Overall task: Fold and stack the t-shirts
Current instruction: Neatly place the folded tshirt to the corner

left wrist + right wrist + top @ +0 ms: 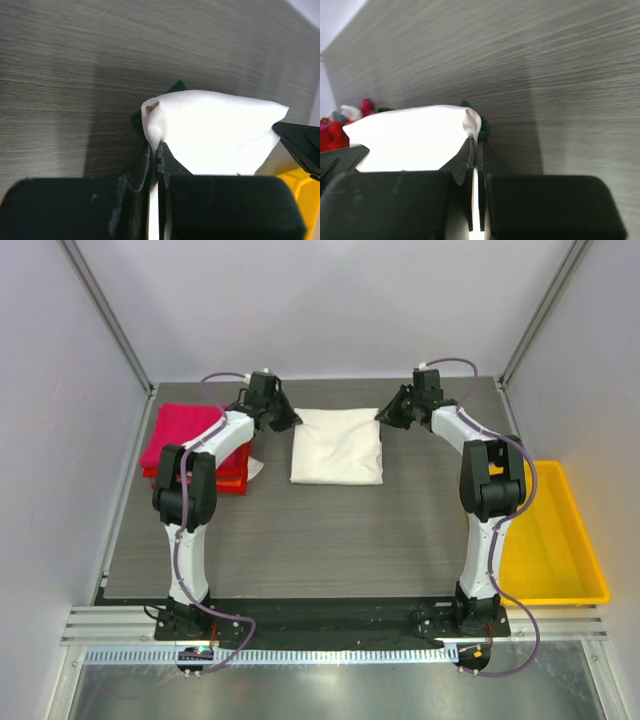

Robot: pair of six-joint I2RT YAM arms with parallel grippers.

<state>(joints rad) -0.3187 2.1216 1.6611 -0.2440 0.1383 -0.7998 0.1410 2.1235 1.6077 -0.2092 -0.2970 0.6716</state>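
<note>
A cream-white t-shirt [337, 445] lies folded into a square at the back middle of the table. My left gripper [293, 420] is shut on its far left corner; in the left wrist view the gripper [155, 146] pinches white cloth [215, 130] with a bit of dark green beside it. My right gripper [383, 417] is shut on the far right corner, and the right wrist view shows the gripper [476, 140] pinching the white cloth [415, 135]. A magenta-pink folded shirt [178, 433] lies on top of a red one [232, 480] at the left.
A yellow plastic tray [555, 540] stands on the table's right front part. Grey walls and frame posts close in the back and sides. A scrap of white cloth [254, 468] pokes out beside the red shirt.
</note>
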